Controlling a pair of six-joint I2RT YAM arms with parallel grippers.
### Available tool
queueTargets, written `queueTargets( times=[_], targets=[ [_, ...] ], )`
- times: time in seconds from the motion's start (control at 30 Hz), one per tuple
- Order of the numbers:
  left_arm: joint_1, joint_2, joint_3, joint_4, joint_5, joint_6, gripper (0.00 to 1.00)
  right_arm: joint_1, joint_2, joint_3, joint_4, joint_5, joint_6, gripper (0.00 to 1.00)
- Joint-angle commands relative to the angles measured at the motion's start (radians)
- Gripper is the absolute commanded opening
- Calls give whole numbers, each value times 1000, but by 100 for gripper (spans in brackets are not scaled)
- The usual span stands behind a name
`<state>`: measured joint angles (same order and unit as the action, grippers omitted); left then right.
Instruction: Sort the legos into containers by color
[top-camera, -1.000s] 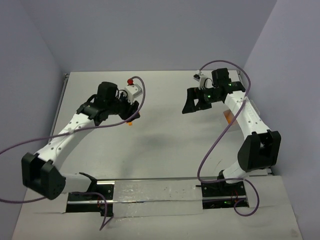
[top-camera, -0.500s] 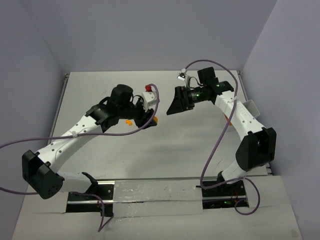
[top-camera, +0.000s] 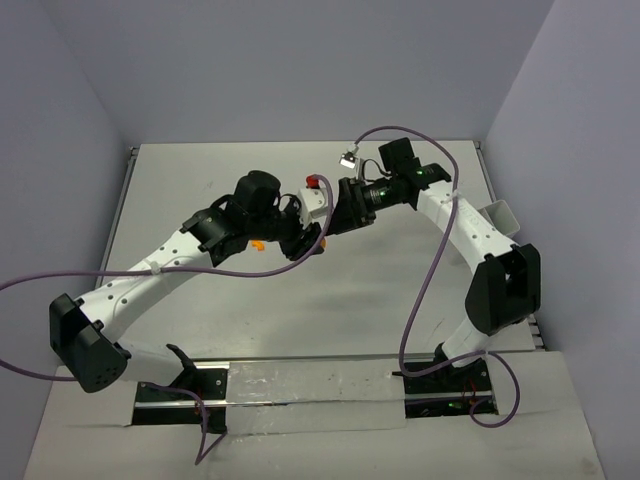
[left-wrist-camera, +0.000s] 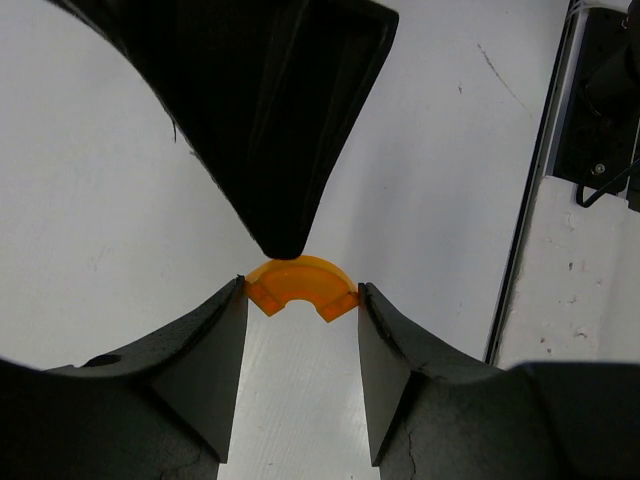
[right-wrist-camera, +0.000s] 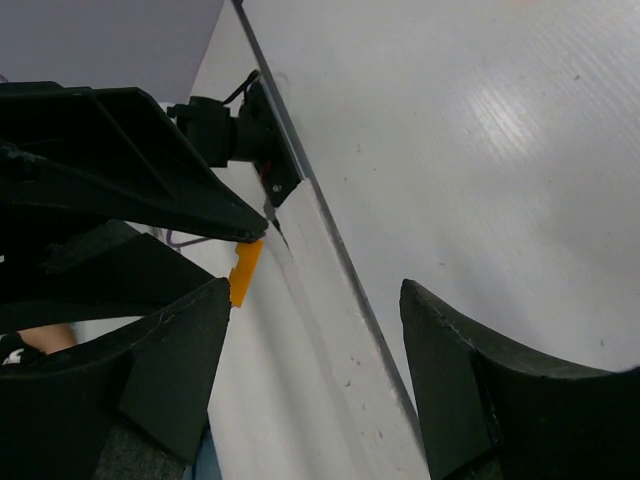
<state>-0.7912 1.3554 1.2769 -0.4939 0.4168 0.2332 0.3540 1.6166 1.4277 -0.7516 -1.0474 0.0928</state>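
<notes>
Both arms have swung in toward the middle of the table (top-camera: 200, 300) since the earlier frame, and their tips now meet there. The left gripper (left-wrist-camera: 300, 312) stands narrow, its two fingertips pinching the ends of an orange arch brick (left-wrist-camera: 300, 283), which is held up off the surface. The right gripper (right-wrist-camera: 315, 292) stands wide with nothing yet gripped between its fingers. In the left wrist view one of the right gripper's fingers comes down right at the crown of the arch, touching it or just short of it. In its own view the brick shows edge-on near one finger, well off the middle of the gap. A second orange brick (top-camera: 257, 243) lies on the table under the left arm. A white bin (top-camera: 500, 213) sits well apart at the right edge, beside the right arm.

This looks like a hand-over on the way to that bin. To do it well, the right gripper should shift sideways until the crown lies centred between its pads. It should then close on the part the left fingertips leave free, and the left should let go only once that grip is firm, since so small a piece could easily slip out.
</notes>
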Motion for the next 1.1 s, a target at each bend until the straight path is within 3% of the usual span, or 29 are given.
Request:
queueTargets(
  times=[0.0,0.13,0.4,0.6,0.63,0.7,0.73,0.77,0.83,1.03,1.07],
  targets=[
    [-16,7,51,3,-24,23,32,30,10,16,12,-97,0,72],
    [-21,9,52,5,-34,26,32,42,20,23,2,-116,-8,69],
    [-28,13,41,18,-82,30,31,87,28,12,-19,-59,-38,51],
    [-28,15,26,49,-137,25,31,97,39,11,-29,-29,-51,29],
    [-29,14,25,52,-149,23,32,97,39,16,-32,-27,-53,17],
    [-28,17,27,48,-166,22,43,97,37,20,-34,-21,-53,2],
    [-28,19,28,35,-184,24,50,95,37,23,-36,-10,-53,0],
    [-28,21,28,27,-203,30,63,92,34,23,-39,-4,-54,0],
    [-25,16,8,25,-242,37,99,79,22,21,-50,3,-59,0],
    [67,-33,-47,38,-224,-12,99,-26,-20,28,-154,132,-166,0],
    [94,-54,-70,40,-211,-31,99,-79,-35,27,-188,275,-244,0]
  ],
)
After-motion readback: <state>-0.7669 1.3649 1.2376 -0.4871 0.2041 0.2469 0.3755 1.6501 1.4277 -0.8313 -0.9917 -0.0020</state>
